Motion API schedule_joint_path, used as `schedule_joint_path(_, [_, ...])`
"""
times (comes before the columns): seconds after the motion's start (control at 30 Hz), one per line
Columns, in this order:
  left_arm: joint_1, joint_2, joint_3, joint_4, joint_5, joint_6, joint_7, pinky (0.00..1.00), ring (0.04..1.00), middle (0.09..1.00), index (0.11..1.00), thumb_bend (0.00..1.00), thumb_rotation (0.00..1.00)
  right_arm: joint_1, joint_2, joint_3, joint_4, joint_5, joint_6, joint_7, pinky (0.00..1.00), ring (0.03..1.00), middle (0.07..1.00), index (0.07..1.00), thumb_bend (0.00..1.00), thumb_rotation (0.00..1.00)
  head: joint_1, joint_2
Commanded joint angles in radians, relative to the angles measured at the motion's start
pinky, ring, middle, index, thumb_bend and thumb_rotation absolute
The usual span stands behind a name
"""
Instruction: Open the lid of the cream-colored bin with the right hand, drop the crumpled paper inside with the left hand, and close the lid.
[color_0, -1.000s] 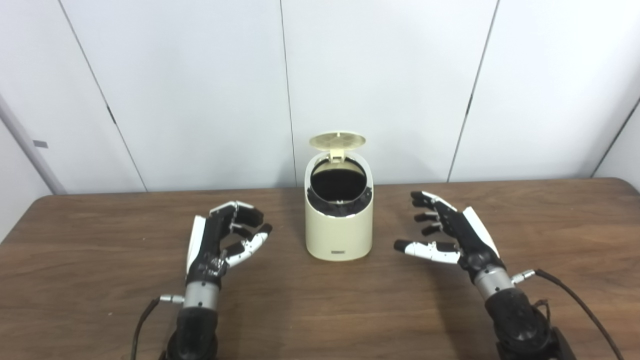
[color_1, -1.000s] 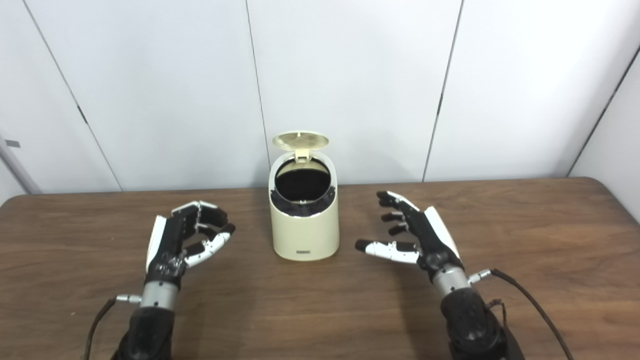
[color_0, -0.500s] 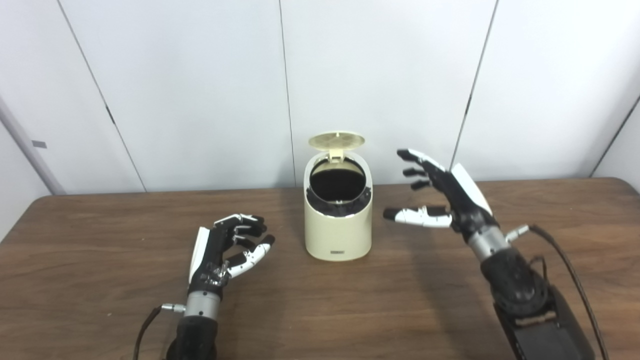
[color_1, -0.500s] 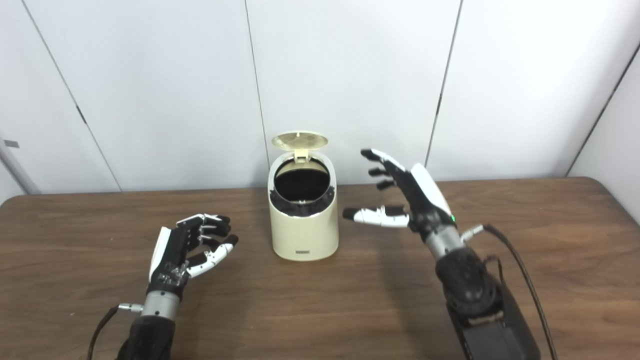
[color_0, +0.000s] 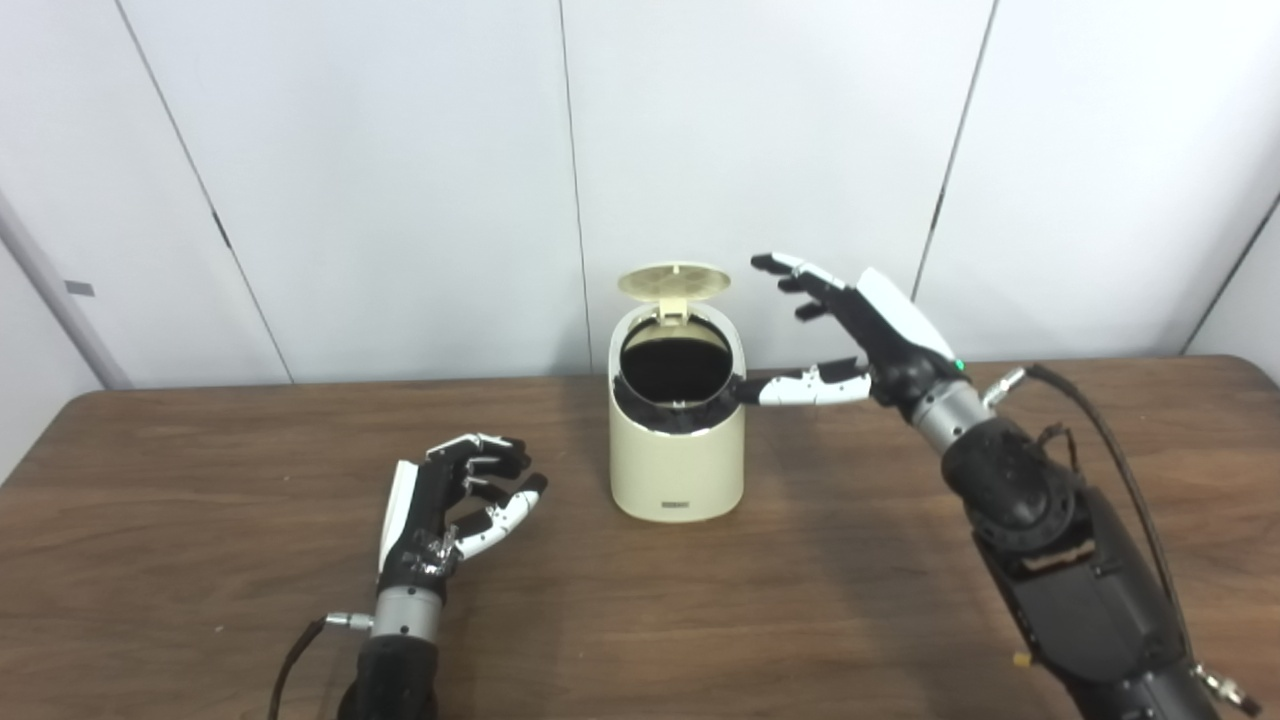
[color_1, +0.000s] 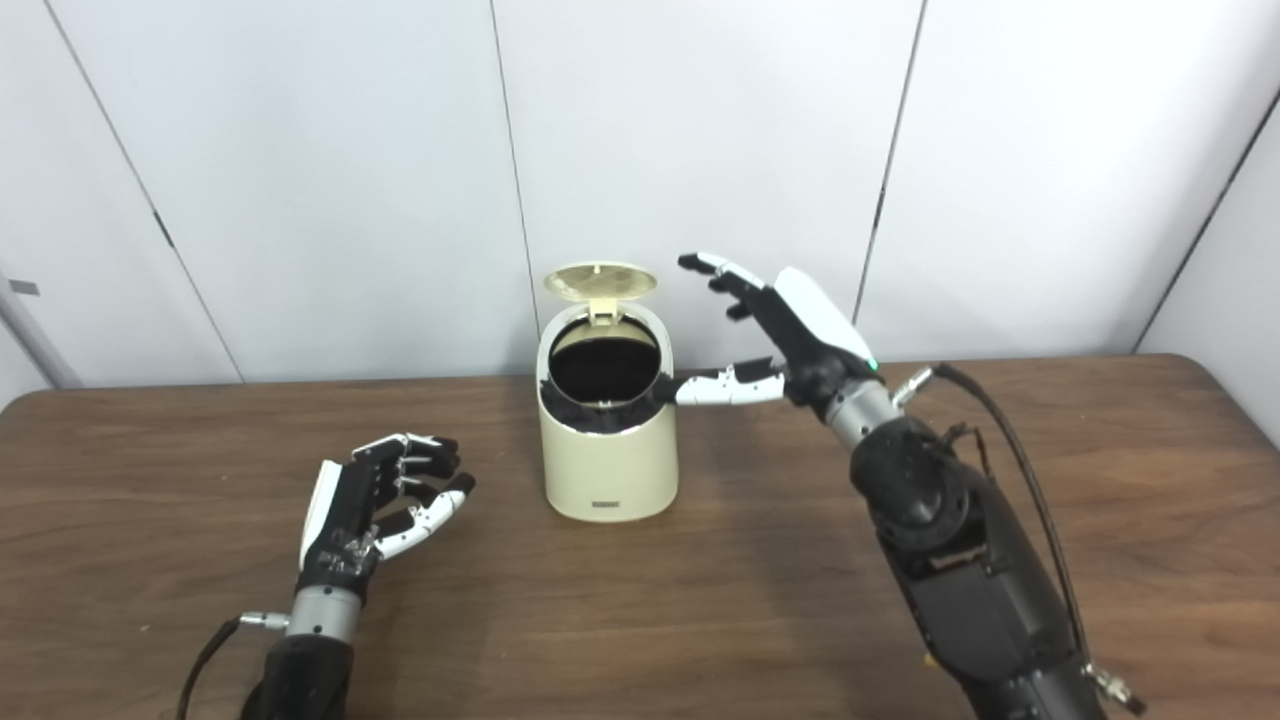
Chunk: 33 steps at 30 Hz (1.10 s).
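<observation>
1. Left hand (color_0: 450, 505) nearest, low over table (color_0: 200, 560), fingers loosely curled, holding nothing.
2. Crumpled paper: not visible; presumably already in bin (color_0: 678, 470), dark inside, can't tell.
3. Right hand (color_0: 860, 330) spread open, empty, beside raised lid (color_0: 674, 281).
4. Risk: sideways shove tips bin instead of closing lid.

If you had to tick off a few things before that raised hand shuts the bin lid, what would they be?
1. Lid upright and open: ok.
2. Right hand empty, fingers spread, beside the lid at its height: ok.
3. Right hand's thumb tip at the bin rim; contact: cannot tell.
4. Crumpled paper inside the bin: cannot tell, interior is dark.
5. Left hand low over the table, apart from the bin: ok.
6. Left hand empty: ok, no paper in its curled fingers.
</observation>
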<state>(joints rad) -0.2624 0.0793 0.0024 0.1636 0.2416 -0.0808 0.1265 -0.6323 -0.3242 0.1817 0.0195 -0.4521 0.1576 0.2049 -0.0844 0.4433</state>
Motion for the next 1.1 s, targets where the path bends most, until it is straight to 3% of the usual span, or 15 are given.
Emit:
schedule_joint_path(0.0, [-0.044,0.001,0.004,-0.025,0.006,-0.016,0.018,0.51,0.62,0.684,0.498,0.5,0.06,-0.069,-0.013,0.001,-0.015,-0.005,-0.017,0.01,0.81,0.893,0.912,0.894,0.73,0.42,-0.001,0.003])
schedule_joint_path(0.53, [-0.046,-0.006,-0.006,-0.026,-0.009,0.012,-0.006,0.51,0.612,0.67,0.497,0.51,0.06,-0.153,-0.014,0.04,0.029,-0.065,0.018,0.064,0.84,0.912,0.914,0.887,0.76,0.45,0.008,0.005])
schedule_joint_path(1.07, [-0.051,-0.007,-0.019,-0.015,-0.008,0.003,-0.009,0.5,0.613,0.673,0.497,0.51,0.06,-0.206,-0.029,0.088,0.036,-0.112,-0.016,0.097,0.8,0.885,0.893,0.871,0.8,0.47,0.006,0.006])
